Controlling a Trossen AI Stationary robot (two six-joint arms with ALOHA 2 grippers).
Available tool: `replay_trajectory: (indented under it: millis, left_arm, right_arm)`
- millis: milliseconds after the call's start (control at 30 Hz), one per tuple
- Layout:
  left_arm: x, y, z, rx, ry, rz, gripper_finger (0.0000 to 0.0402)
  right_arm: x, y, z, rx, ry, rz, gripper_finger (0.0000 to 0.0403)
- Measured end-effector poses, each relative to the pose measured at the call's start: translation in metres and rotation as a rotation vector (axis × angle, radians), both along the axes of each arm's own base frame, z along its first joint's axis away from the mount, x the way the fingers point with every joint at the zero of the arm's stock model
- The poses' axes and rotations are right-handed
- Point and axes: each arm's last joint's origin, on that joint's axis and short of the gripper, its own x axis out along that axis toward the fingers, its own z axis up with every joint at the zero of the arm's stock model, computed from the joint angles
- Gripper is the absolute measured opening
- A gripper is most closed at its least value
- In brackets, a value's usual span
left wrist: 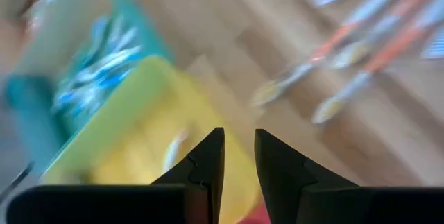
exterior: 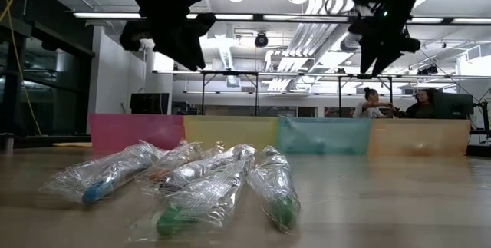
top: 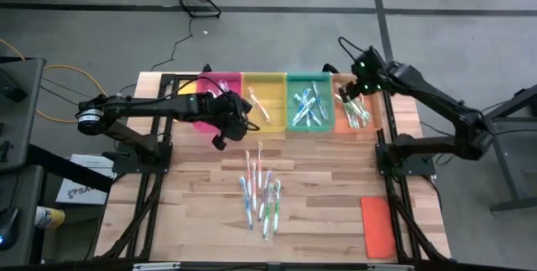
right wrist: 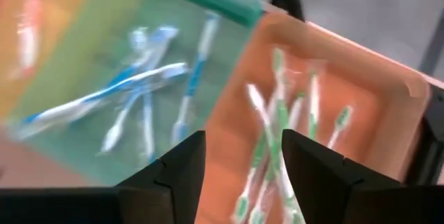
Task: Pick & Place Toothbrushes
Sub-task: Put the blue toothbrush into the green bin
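1. The toothbrushes [top: 261,194] lie in a loose pile mid-counter, each in a crinkly clear wrapper. They look light and thin, with stiff handles, and the wrap is probably slippery. I would pinch one across the middle of its handle, choosing a brush at the pile's edge.
2. The left tool [top: 231,128] hangs just in front of the yellow tray [top: 264,82], fingers a narrow gap apart and empty.
3. The right tool [right wrist: 239,175] hovers over the orange tray [right wrist: 388,89], fingers apart and holding nothing, with green brushes lying below.
4. Bare counter [top: 336,179] surrounds the pile. The tray walls, the black frame rails and the orange lid [top: 377,225] are the edges to avoid.
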Motion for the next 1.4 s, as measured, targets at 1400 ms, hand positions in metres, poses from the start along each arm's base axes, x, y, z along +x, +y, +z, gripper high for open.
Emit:
replay_trajectory:
  millis: [1400]
  left_arm:
    - [0.04, -0.119, -0.107, 0.067, 0.395, -0.638, 0.0182]
  right_arm:
    - [0.018, 0.137, -0.013, -0.078, -0.183, 0.415, 0.018]
